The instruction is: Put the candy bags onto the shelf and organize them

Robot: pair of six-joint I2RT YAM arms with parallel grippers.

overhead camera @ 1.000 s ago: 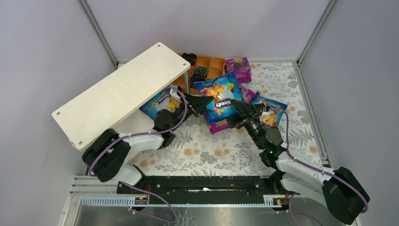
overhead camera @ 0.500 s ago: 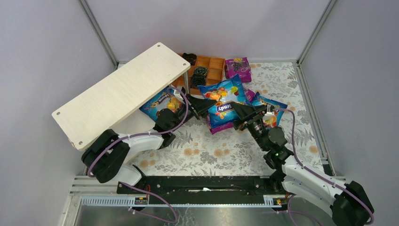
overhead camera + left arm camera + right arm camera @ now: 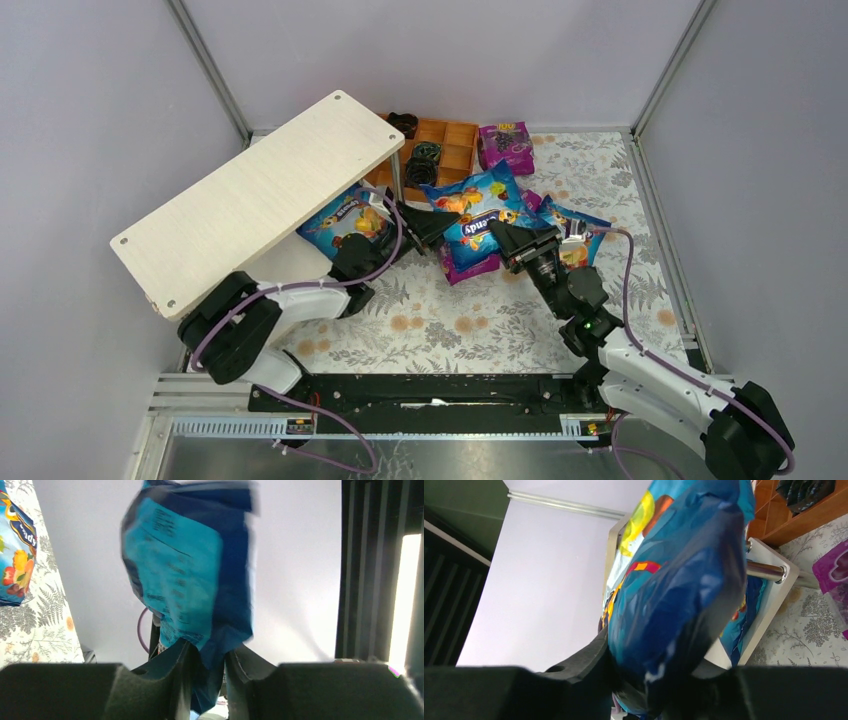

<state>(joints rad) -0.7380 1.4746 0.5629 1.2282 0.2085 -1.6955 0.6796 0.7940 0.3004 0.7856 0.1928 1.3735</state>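
Note:
A blue candy bag (image 3: 476,213) with fruit pictures hangs over the mat between my two grippers. The left gripper (image 3: 437,226) pinches its left edge; in the left wrist view the bag (image 3: 185,570) rises from the narrow gap between that gripper's (image 3: 207,652) jaws. The right gripper (image 3: 506,238) clamps the bag's right side, and in its own view the bag (image 3: 679,580) fills that gripper's (image 3: 659,645) jaws. The shelf (image 3: 260,195) stands at the left, with another blue bag (image 3: 345,220) on its lower board (image 3: 769,597).
A blue bag (image 3: 577,238) and purple bags (image 3: 466,269) lie on the flowered mat under and beside the held bag. One more purple bag (image 3: 505,146) lies at the back. An orange-brown tray (image 3: 458,150) holding black rings (image 3: 424,155) stands behind the shelf's corner.
The right gripper stayed about in place and closed on the blue bag. The bag shifted slightly to the front and right and tilted. The left jaws eased slightly but the bag's edge stays between them.

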